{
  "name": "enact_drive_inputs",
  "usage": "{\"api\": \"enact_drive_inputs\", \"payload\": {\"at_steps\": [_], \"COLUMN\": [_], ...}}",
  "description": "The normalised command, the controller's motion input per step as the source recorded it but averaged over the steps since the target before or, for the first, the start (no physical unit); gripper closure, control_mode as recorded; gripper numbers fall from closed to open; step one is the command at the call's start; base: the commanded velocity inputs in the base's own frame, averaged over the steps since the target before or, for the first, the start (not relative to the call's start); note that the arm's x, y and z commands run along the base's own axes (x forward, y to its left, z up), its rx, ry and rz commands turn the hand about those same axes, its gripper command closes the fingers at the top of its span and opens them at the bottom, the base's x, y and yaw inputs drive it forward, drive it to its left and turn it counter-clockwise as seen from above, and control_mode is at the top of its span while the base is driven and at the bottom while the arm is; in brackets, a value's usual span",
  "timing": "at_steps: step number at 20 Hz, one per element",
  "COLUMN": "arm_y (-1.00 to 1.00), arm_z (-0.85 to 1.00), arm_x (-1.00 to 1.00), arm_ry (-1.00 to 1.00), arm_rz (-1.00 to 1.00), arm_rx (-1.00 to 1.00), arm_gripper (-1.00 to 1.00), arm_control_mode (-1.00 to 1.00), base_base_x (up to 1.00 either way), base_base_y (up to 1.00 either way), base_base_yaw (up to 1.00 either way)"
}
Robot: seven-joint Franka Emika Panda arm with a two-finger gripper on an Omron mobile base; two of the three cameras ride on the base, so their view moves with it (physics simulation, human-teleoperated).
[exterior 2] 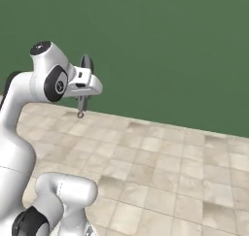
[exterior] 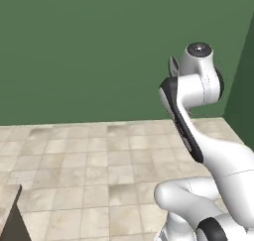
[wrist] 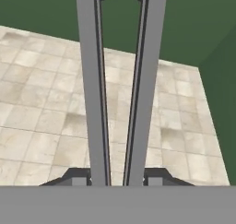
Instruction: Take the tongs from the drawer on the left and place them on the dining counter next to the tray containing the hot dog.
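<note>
My gripper (wrist: pixel 117 179) is shut on the tongs (wrist: pixel 92 80). Their two slim grey arms rise from between my fingertips and run up the hand view, slightly apart. From the right base camera the gripper (exterior 2: pixel 81 103) points forward, held high over the floor, and a thin end of the tongs (exterior 2: pixel 80 111) hangs below it. A grey tip of the tongs (exterior: pixel 173 66) pokes out beside the wrist in the left base view. The drawer, the tray and the hot dog are out of view.
A beige tiled floor (exterior: pixel 89 155) stretches ahead to a dark green wall (exterior: pixel 99 46), which turns a corner at the right (exterior: pixel 243 86). At the lower left, the corner of a beige slab top (exterior: pixel 7 203) on a dark side; I cannot tell whether it is the dining counter.
</note>
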Motion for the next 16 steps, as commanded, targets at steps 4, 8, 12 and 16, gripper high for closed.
{"api": "enact_drive_inputs", "payload": {"at_steps": [4, 8, 12, 16], "arm_y": [0.00, 0.00, 0.00, 0.00], "arm_z": [0.00, 0.00, 0.00, 0.00], "arm_x": [0.00, 0.00, 0.00, 0.00], "arm_ry": [0.00, 0.00, 0.00, 0.00], "arm_rz": [0.00, 0.00, 0.00, 0.00], "arm_rx": [0.00, 0.00, 0.00, 0.00], "arm_gripper": [1.00, 1.00, 1.00, 1.00], "arm_control_mode": [1.00, 1.00, 1.00, 1.00], "base_base_x": [1.00, 1.00, 0.97, 0.41], "base_base_y": [-0.06, 0.00, 0.00, -0.06], "base_base_yaw": [0.48, 0.66, 0.87, 0.99]}}
